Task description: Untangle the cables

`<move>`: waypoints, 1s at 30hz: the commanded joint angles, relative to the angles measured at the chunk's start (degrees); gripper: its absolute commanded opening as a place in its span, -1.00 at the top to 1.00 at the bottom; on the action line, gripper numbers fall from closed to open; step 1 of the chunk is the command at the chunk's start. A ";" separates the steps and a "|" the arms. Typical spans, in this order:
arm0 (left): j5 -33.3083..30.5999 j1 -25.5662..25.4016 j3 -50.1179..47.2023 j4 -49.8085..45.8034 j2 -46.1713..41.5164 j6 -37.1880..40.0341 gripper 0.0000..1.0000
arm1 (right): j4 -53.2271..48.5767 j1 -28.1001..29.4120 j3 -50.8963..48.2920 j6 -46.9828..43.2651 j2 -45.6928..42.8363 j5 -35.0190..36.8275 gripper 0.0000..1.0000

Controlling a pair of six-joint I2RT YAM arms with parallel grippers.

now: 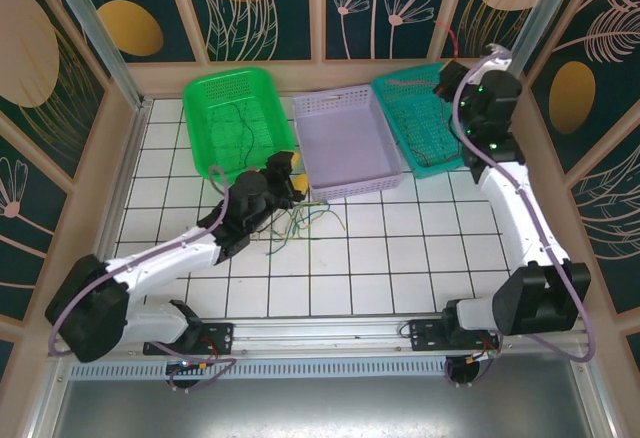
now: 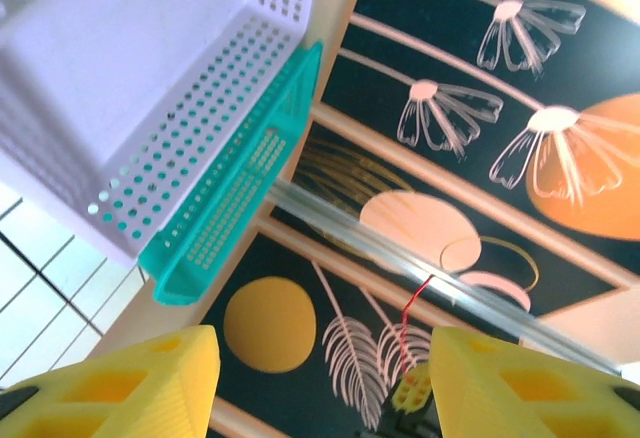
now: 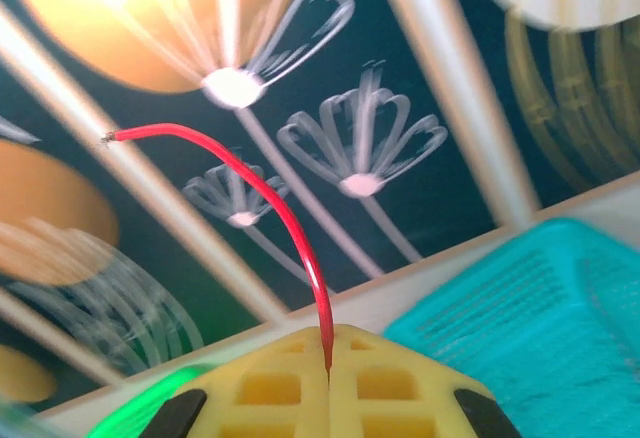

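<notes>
Top external view: my left arm reaches over the white tiled worktop, its pincer [image 1: 287, 171] close to the tangled cables [image 1: 300, 220]. These are green, yellow and orange strands lying just in front of the lilac basket [image 1: 345, 143]. In the left wrist view, the yellow fingers [image 2: 150, 378] stand apart with nothing between them. My right pincer [image 3: 328, 363] is clamped on a single red cable [image 3: 322, 313], raised by the teal basket [image 1: 395, 128]. I judge the step to be sorting out one freed strand. Next, the red cable wants releasing over a basket, and the left pincer wants lowering onto one strand alone.
</notes>
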 commanded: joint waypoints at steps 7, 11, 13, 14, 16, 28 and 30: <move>4.35 4.11 7.21 -22.12 -0.31 17.89 -0.13 | -12.32 -9.62 2.63 12.41 11.82 1.46 1.00; 4.68 4.67 10.81 -28.45 -0.53 25.84 -0.14 | -4.95 -9.29 -1.09 27.22 14.74 2.63 1.00; 4.18 4.69 11.52 -30.39 -1.13 28.09 -0.14 | -2.48 -8.35 -1.78 34.86 16.76 5.17 1.00; 3.99 4.65 11.40 -30.83 -1.53 28.33 -0.14 | -1.39 -7.84 -1.83 37.61 17.74 6.26 1.00; 3.51 4.71 10.46 -30.81 -2.62 28.11 -0.14 | -1.32 -6.61 -0.36 43.89 20.47 8.78 1.00; 3.71 5.10 9.18 -37.72 -5.57 31.36 -0.20 | -11.35 -3.47 12.54 72.37 31.01 -3.28 -0.46; 4.59 5.38 9.19 -39.67 -5.31 32.78 -0.23 | -15.69 -3.01 14.03 70.12 28.41 -1.31 -0.73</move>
